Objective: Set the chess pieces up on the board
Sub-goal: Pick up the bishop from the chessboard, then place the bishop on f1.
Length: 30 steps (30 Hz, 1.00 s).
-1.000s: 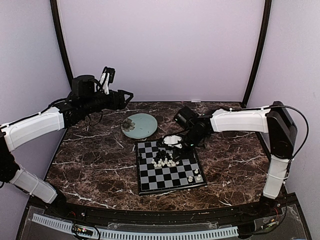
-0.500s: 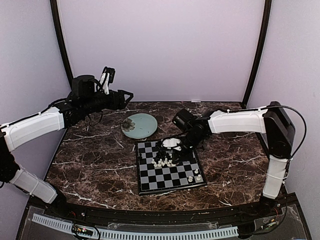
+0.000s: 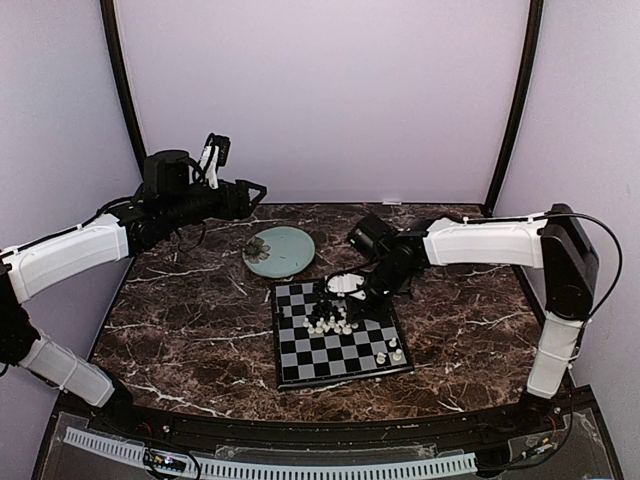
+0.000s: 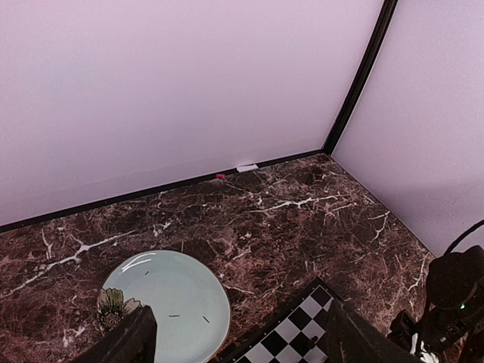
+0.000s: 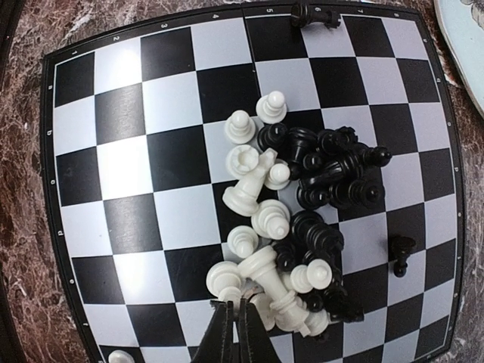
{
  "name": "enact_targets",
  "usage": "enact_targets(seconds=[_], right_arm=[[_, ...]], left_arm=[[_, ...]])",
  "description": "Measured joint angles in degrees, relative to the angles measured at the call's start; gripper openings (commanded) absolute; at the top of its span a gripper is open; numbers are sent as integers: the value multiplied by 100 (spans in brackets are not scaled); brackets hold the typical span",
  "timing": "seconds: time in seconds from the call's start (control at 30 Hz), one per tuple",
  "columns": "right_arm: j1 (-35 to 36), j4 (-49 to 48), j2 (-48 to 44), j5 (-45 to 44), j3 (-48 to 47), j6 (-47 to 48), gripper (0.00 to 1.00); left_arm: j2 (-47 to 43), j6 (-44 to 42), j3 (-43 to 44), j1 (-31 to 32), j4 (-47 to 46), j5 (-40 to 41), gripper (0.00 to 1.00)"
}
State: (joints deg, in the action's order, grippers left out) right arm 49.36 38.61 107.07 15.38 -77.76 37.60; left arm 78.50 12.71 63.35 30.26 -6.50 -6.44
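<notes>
Chess pieces [image 5: 295, 219], white and black, lie heaped together near the middle of the board [image 5: 121, 159], many tipped over. A few black ones sit apart toward its edges. The board rests on the marble table [image 3: 180, 320], just beside a pale green plate [image 4: 174, 302]. The right gripper [image 5: 233, 325] hangs over the heap, fingers pressed together, their tips at a white piece. The left gripper [image 4: 242, 340] hovers high above the plate, fingers spread wide, holding nothing.

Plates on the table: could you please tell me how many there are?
1: the pale green plate lies just beyond the board's far left corner.
</notes>
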Motion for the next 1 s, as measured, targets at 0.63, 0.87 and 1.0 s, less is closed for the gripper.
enact_targets(seconds=[0.63,0.87,1.0], right_arm=[[328,461,-951,-87,881,-9,4],[568,505,-1034,-240,1038,-4,4],[640,490,-1034,-363,1093,0,5]], left_arm=[[2,11,0,0,0,-20,79],[2,24,0,0,0,-22,79],[9,24,0,0,0,-22,79]])
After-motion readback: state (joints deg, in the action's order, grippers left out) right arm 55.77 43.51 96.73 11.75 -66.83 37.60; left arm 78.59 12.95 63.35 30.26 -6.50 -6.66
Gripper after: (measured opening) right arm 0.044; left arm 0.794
